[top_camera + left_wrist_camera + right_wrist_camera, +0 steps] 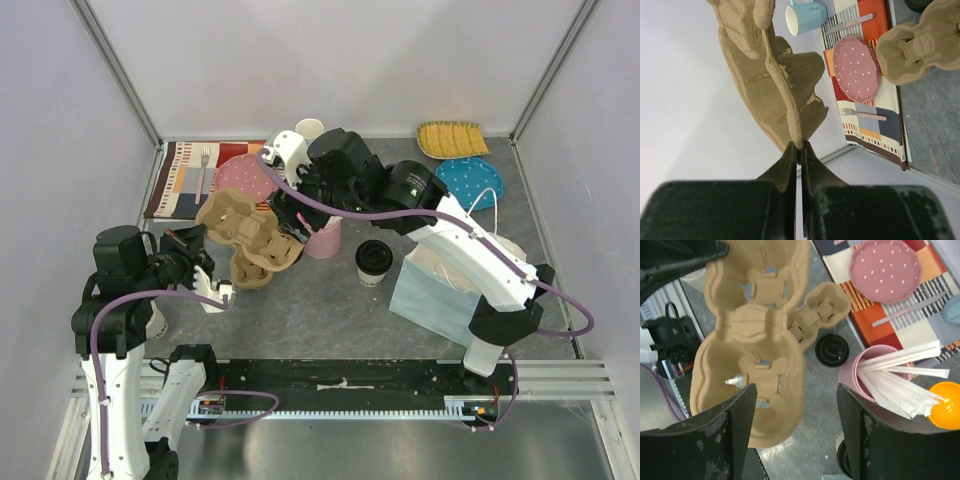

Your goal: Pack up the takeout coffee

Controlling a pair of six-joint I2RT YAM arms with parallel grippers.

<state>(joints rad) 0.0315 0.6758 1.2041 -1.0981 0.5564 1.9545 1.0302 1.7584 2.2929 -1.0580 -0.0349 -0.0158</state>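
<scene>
The takeout coffee (373,260), an off-white paper cup with a black lid, stands on the grey table right of the pink cup; in the right wrist view only its edge (844,456) shows beside my right finger. My left gripper (226,292) (799,146) is shut on the rim of a brown pulp cup carrier (262,264) (765,75) (755,365) and holds it up. My right gripper (288,226) (796,390) hangs open above that carrier's near end, touching nothing.
A second carrier (232,222) (917,50) (821,314) lies on the table below the first. The pink cup of sticks (323,238) (865,377), a light-blue paper bag (437,290), another black lid (832,350), a pink plate (243,176) on a placemat (180,180) and a blue mug (805,17) surround them.
</scene>
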